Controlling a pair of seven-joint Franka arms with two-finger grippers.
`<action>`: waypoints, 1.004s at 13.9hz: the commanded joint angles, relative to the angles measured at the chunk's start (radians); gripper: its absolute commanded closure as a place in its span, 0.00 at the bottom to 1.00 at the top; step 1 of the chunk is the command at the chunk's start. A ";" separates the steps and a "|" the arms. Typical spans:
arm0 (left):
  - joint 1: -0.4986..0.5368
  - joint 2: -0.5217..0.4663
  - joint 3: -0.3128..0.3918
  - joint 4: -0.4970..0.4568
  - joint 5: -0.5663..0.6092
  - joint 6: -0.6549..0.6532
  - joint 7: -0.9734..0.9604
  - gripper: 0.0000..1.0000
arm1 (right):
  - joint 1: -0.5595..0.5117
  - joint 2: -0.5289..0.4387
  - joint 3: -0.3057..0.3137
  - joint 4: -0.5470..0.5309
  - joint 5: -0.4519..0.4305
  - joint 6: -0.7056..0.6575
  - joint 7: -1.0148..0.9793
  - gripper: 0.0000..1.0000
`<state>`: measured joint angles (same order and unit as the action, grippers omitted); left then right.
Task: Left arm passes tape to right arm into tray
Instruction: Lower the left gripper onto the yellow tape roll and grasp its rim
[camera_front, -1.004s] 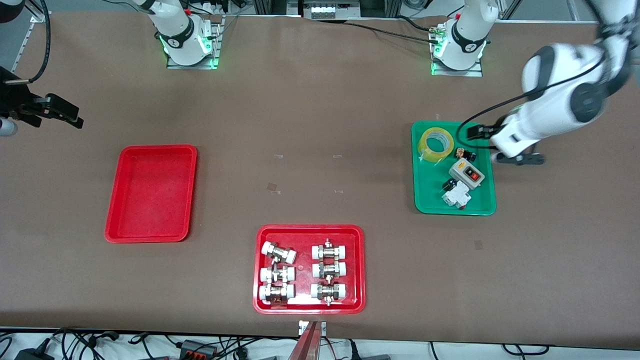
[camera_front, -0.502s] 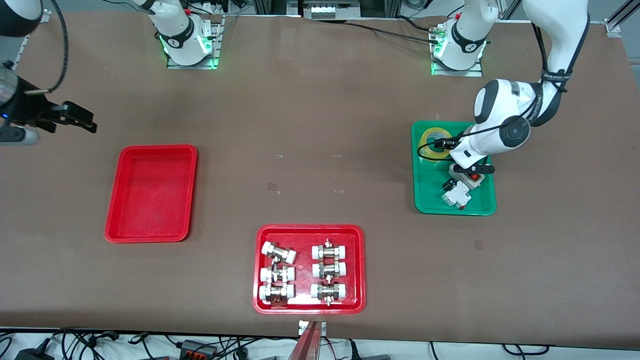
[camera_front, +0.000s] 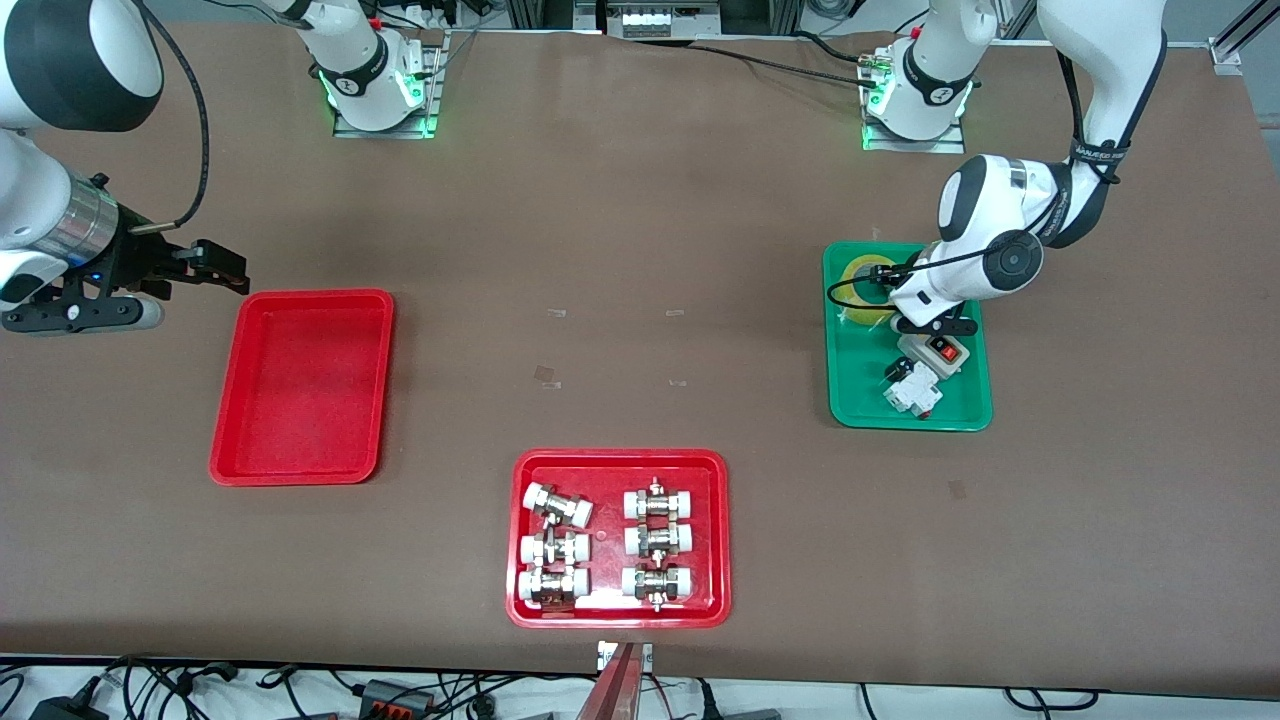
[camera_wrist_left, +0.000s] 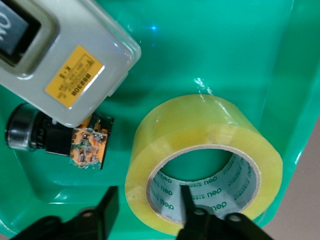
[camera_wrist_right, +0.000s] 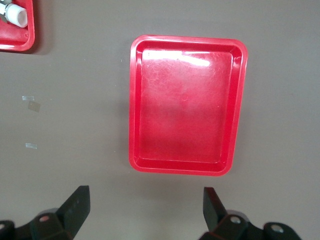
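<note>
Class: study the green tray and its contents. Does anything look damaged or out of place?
Yes. Beside the tape in the green tray, a small black part shows an exposed orange circuit end, as if its casing were missing. Nothing has spilled.

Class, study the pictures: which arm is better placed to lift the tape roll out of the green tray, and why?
Left. Its hand is down at the tape in the green tray, one finger inside the core, one outside the wall. The right hand hangs open by the bare red tray.

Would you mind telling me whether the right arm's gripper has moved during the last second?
Yes. The right gripper has travelled inward from the table's edge toward the shallow red plastic tray and now hovers beside that tray's corner nearest the right arm's base.
</note>
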<state>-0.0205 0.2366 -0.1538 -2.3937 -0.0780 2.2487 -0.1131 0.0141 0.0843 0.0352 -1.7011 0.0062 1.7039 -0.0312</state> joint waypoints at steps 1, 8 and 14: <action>0.005 -0.017 -0.007 -0.013 -0.013 -0.007 -0.008 0.83 | 0.003 -0.011 -0.003 -0.006 0.003 0.005 0.005 0.00; 0.008 -0.131 -0.009 0.111 -0.013 -0.208 -0.008 0.93 | 0.010 0.005 -0.003 0.001 0.003 -0.040 0.005 0.00; 0.002 -0.126 -0.134 0.434 -0.259 -0.463 -0.254 0.93 | 0.004 0.026 -0.003 0.006 0.093 -0.040 -0.007 0.00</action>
<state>-0.0180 0.0981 -0.2309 -2.0409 -0.2497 1.8282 -0.2771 0.0188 0.1106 0.0345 -1.7012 0.0587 1.6727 -0.0313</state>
